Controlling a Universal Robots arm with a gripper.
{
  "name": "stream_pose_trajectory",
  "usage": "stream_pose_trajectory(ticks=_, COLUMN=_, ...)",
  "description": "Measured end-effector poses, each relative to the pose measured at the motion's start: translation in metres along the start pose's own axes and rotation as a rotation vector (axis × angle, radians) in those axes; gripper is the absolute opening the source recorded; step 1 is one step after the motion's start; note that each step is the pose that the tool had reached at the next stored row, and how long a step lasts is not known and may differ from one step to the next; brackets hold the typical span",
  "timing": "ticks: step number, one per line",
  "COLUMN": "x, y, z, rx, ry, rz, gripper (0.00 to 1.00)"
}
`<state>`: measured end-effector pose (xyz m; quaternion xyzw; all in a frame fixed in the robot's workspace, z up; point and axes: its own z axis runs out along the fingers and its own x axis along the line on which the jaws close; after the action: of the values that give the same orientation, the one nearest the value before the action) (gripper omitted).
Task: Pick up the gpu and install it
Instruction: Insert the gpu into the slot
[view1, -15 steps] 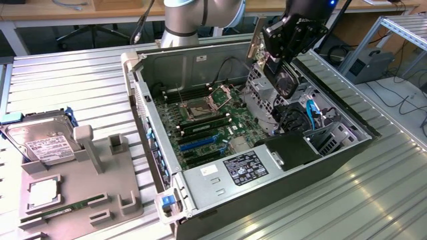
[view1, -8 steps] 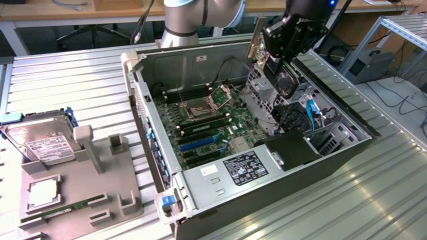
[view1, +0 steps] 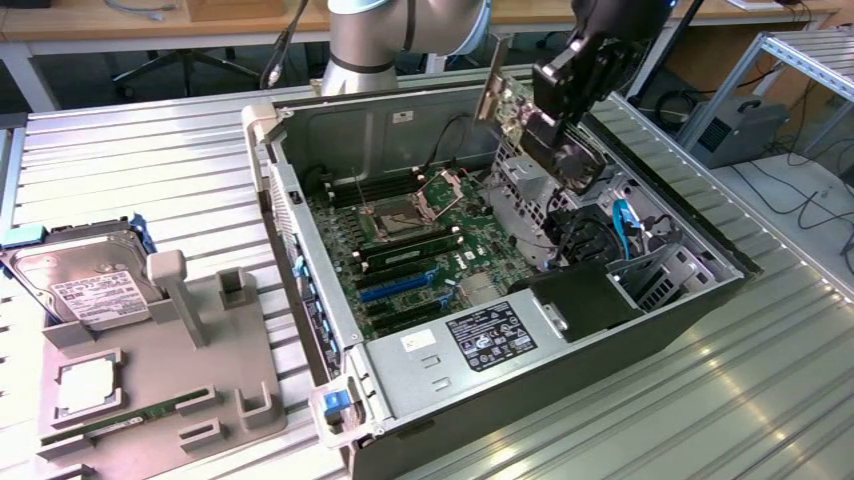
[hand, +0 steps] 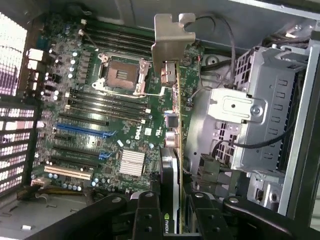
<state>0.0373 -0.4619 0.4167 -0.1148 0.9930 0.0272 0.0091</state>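
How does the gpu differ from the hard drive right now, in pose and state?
The gpu is held on edge in the gripper above the open case; the hard drive stands upright in the grey holder outside it. The gpu shows a green board and silver bracket; the hard drive is silver with a white label. Neither is installed.

**Tally of parts**

One gpu (view1: 505, 98), one open computer case (view1: 574, 390), one motherboard (view1: 414, 250), one hard drive (view1: 80, 280), one grey holder (view1: 200, 360), one RAM stick (view1: 134, 415), one processor (view1: 83, 385), one gripper (hand: 172, 215), two fingers (hand: 146, 215), one ribbed metal worktop (view1: 667, 430).
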Motion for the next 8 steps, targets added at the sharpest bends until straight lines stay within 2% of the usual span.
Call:
stream_pose_trajectory(ticks=3, x=0.0, y=0.0, z=0.0, rx=-0.0023, ry=0.0048, rz=-0.092, gripper=0.27)
stream_pose_trajectory(ticks=6, x=0.0, y=0.0001, z=0.0, rx=-0.0038, ry=0.008, rz=-0.155, gripper=0.27)
stream_pose_trajectory(ticks=8, x=0.0, y=0.0, z=0.0, rx=-0.0061, ry=0.0131, rz=-0.251, gripper=0.27)
